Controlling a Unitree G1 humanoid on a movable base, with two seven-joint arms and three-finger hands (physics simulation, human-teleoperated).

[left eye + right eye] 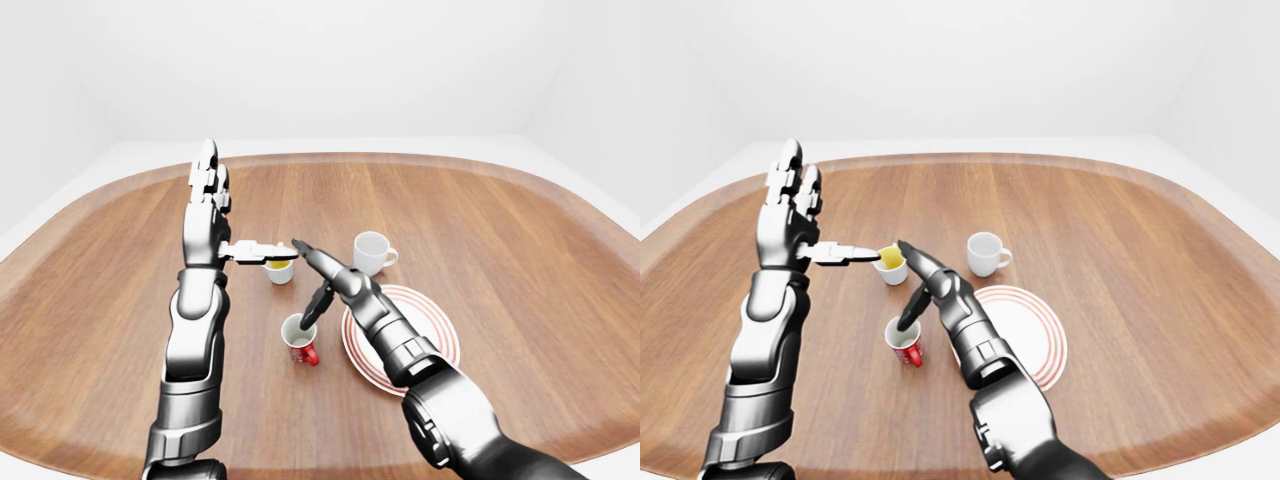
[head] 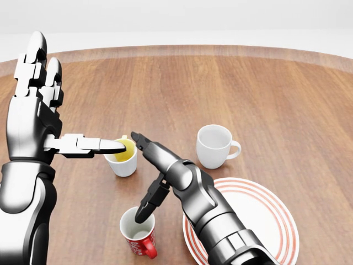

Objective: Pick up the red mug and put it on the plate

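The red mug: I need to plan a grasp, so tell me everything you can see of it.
The red mug stands upright near the bottom of the head view, left of the plate. It looks glossy, red outside with white markings, white and empty inside. Its handle points toward the bottom right. The right hand is open above it, one dark fingertip at or just inside the rim; contact is unclear.
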